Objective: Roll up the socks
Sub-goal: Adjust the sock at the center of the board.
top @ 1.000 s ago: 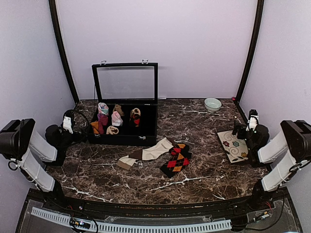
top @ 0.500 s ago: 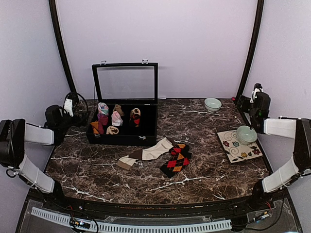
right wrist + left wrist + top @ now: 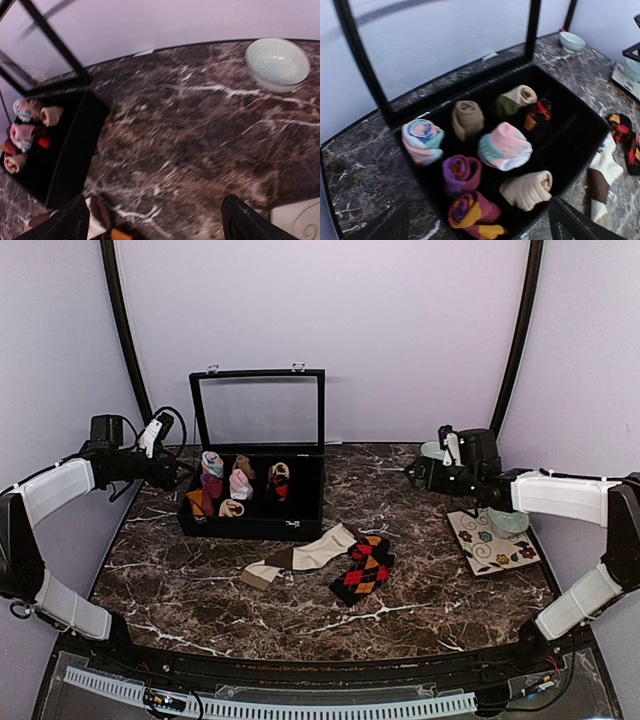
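Note:
The cream sock with brown toe and cuff (image 3: 305,554) lies flat at the table's middle, in front of the box. The black sock with red-orange argyle diamonds (image 3: 362,568) lies against its right end. Both show at the right edge of the left wrist view, cream (image 3: 602,172) and argyle (image 3: 626,139). A corner of the cream sock (image 3: 92,222) shows in the right wrist view. My left gripper (image 3: 172,472) hangs open and empty by the box's left end, far from the socks. My right gripper (image 3: 417,472) is open and empty at the back right, above the table.
A black compartment box (image 3: 250,527) with an upright glass lid (image 3: 258,410) holds several rolled sock bundles (image 3: 505,147). A pale bowl (image 3: 277,62) stands at the back right. A floral plate (image 3: 485,542) with a second bowl (image 3: 510,520) lies at the right.
Both arms have lifted from their folded places at the table's sides and swung inward. The left gripper has come to the box, the right to the back bowl. The socks have not moved.

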Robot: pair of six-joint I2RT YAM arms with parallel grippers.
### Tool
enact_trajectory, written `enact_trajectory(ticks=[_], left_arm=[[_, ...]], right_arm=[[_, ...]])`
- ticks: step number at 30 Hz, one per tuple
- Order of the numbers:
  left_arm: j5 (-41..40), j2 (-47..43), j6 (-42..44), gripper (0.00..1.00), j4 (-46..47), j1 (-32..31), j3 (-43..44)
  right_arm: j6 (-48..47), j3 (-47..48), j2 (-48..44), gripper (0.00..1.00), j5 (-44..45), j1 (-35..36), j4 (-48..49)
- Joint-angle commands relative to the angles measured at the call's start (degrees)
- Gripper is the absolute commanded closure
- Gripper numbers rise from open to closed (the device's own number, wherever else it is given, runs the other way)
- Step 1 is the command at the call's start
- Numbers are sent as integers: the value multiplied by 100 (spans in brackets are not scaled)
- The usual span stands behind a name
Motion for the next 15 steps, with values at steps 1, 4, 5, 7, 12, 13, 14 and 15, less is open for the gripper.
enact_trajectory(ticks=[1,4,5,7,12,13,14,15], left_arm=[[780,-67,1019,1,-1833,-547,265],[348,-140,1282,1,-2005,-1203,179],[245,-137,1301,1,-2065,-1413,174],[179,-83,1348,1,-2183,-1847,175],[-61,165,1434,1,-2224,-2628,71],[-154,223,1433,1,-2161,-2765,34],[-243,280,1415,1,-2114,-2871,12],[-276,333,1419,1,-2091,-2944,-1]], right_arm=[[326,-360,-171,11,994,1181,-146],[647,-633,-5,17,1363,1857,-90],[761,-709,72,19,1440,2021,-87],[963,-829,254,24,1578,2319,-144],[1294,-861,738,28,1775,2910,-274],[1341,-806,906,31,1789,2956,-346],[1372,-754,1032,33,1792,2978,-382],[1394,-683,1137,34,1803,2984,-421]])
